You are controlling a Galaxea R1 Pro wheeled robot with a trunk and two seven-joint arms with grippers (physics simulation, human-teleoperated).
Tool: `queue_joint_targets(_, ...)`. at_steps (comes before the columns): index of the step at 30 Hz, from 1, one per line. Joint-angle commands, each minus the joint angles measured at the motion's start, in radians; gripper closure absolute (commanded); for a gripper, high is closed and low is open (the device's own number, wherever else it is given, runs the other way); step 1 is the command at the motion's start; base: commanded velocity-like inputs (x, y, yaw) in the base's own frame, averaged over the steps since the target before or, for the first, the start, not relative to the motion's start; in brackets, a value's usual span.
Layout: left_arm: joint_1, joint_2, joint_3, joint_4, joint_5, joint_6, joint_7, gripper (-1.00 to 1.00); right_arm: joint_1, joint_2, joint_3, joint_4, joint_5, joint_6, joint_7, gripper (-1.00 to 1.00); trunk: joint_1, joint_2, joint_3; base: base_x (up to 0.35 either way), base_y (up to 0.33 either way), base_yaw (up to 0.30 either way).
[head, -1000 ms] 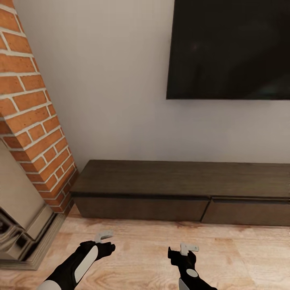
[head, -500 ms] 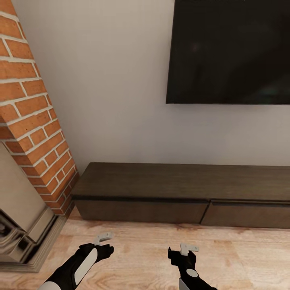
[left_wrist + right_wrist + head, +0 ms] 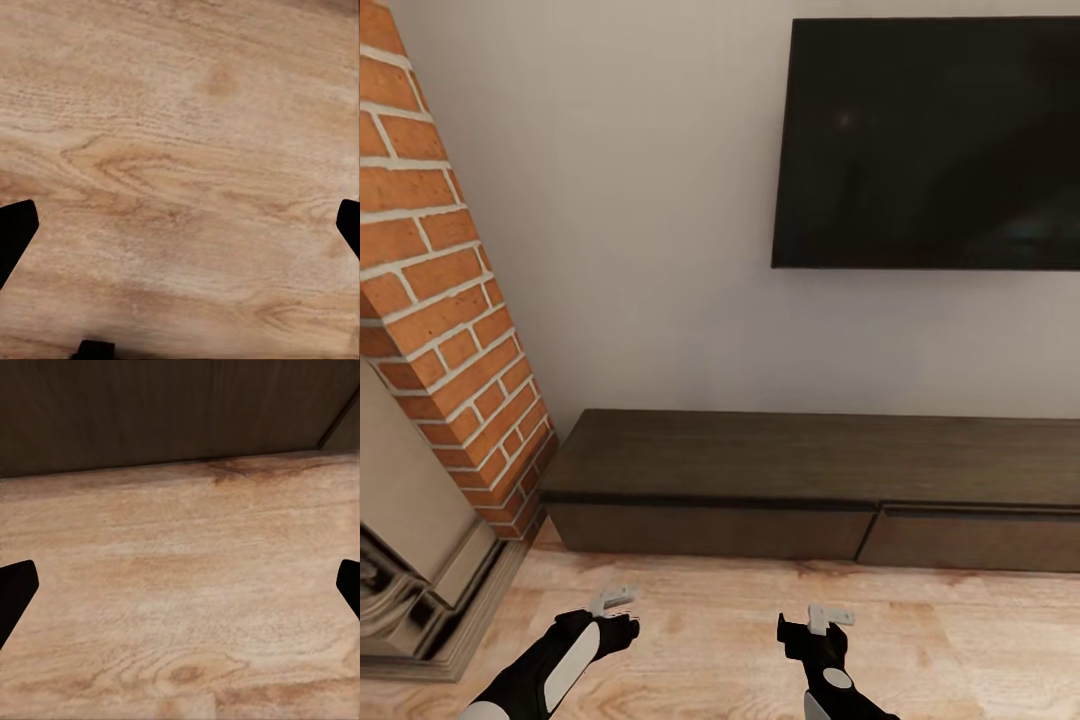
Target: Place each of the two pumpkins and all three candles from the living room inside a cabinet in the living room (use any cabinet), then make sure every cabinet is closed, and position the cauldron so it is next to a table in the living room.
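Observation:
The cabinet (image 3: 810,460) is a long, low dark brown unit against the white wall, and both of its flat fronts are shut. My left gripper (image 3: 612,600) hangs low over the wooden floor in front of the cabinet's left end, open and empty (image 3: 180,225). My right gripper (image 3: 830,614) is level with it, a short way before the seam between the two fronts, also open and empty (image 3: 180,585). The right wrist view takes in the cabinet's dark front (image 3: 165,412) close ahead. The pumpkins, candles and cauldron are out of view.
A brick chimney (image 3: 440,300) with an ornate fireplace surround (image 3: 410,580) stands at the left, its base reaching out onto the floor. A large black TV (image 3: 930,140) hangs on the wall above the cabinet. Light wooden floor (image 3: 710,640) lies between me and the cabinet.
The head view has tilted up a little, so the TV's top edge now shows and the cabinet sits lower in the picture. Both grippers have held their places.

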Motion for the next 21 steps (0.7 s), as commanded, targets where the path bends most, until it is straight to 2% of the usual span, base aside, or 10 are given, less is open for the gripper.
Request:
queue_joint_targets(1, -0.001, 0.002, -0.008, 0.011, 0.010, -0.002, 0.009, -1.00, -0.001, 0.000, 0.008, 0.001, -0.011, -0.006, -0.006, -1.00, -0.004, 0.007, 0.002, 0.000, 0.000, 0.000)
queue_joint_targets(5, -0.003, 0.002, -0.015, 0.133, 0.001, -0.083, 0.009, -1.00, -0.001, 0.000, 0.008, 0.007, -0.013, -0.009, -0.006, -1.00, -0.019, 0.035, 0.015, 0.000, 0.000, 0.000)
queue_joint_targets(11, -0.003, 0.004, -0.027, 0.370, -0.037, -0.249, 0.004, -1.00, -0.001, -0.005, 0.011, 0.043, -0.015, -0.013, -0.006, -1.00, -0.042, 0.077, 0.034, 0.000, 0.000, 0.000)
queue_joint_targets(13, -0.002, 0.004, -0.029, 0.453, -0.043, -0.321, -0.001, -1.00, -0.001, -0.005, 0.011, 0.121, -0.014, -0.033, -0.005, -1.00, -0.050, 0.091, 0.040, 0.000, 0.000, 0.000)
queue_joint_targets(15, -0.001, 0.005, -0.032, 0.534, -0.045, -0.383, -0.003, -1.00, -0.001, -0.004, 0.011, 0.232, -0.014, -0.090, -0.005, -1.00, -0.058, 0.105, 0.046, 0.000, 0.000, 0.000)
queue_joint_targets(18, 0.028, 0.008, -0.034, 0.577, -0.046, -0.427, -0.005, -1.00, -0.001, -0.004, 0.012, 0.347, -0.018, -0.178, -0.004, -1.00, -0.069, 0.126, 0.056, 0.000, 0.000, 0.000)
queue_joint_targets(21, 0.067, 0.022, -0.036, 0.591, -0.048, -0.444, -0.006, -1.00, 0.001, -0.003, 0.012, 0.393, -0.024, -0.226, -0.004, -1.00, -0.081, 0.147, 0.065, 0.000, 0.000, 0.000)
